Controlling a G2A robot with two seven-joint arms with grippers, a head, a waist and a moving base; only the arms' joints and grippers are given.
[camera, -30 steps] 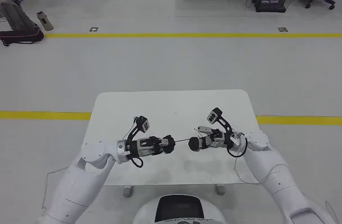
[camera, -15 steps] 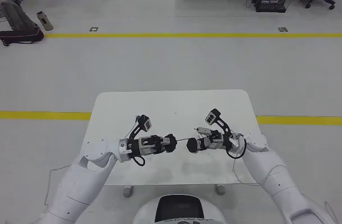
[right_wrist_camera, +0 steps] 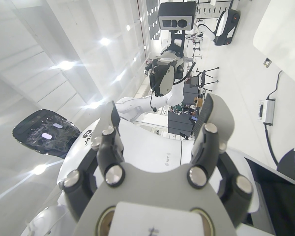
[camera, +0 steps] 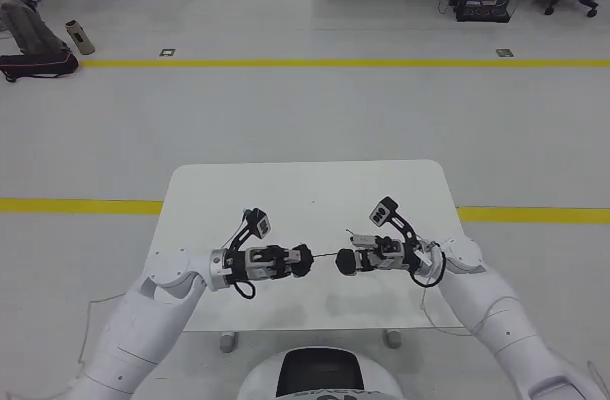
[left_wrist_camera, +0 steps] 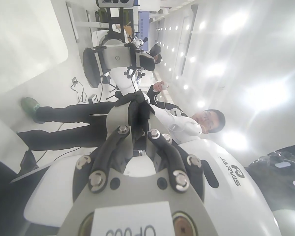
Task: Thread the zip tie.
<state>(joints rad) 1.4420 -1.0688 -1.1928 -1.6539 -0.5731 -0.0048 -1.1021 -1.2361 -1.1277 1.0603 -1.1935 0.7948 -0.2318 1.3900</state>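
The left gripper [camera: 305, 257] clamps the zip tie [camera: 323, 256], pointing its free end toward the right gripper [camera: 342, 262], spread wide, apparently to receive it.

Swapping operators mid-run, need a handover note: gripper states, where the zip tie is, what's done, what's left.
Left gripper: shut on the zip tie, holding it over the table.
Right gripper: open and empty, facing the left one; the tie's free end points toward it.
Done: tie is gripped and held out between the two arms.
Left: no loop shows, so threading looks not yet done. Probably the right gripper takes the free end next. The tie's head is too small to make out.
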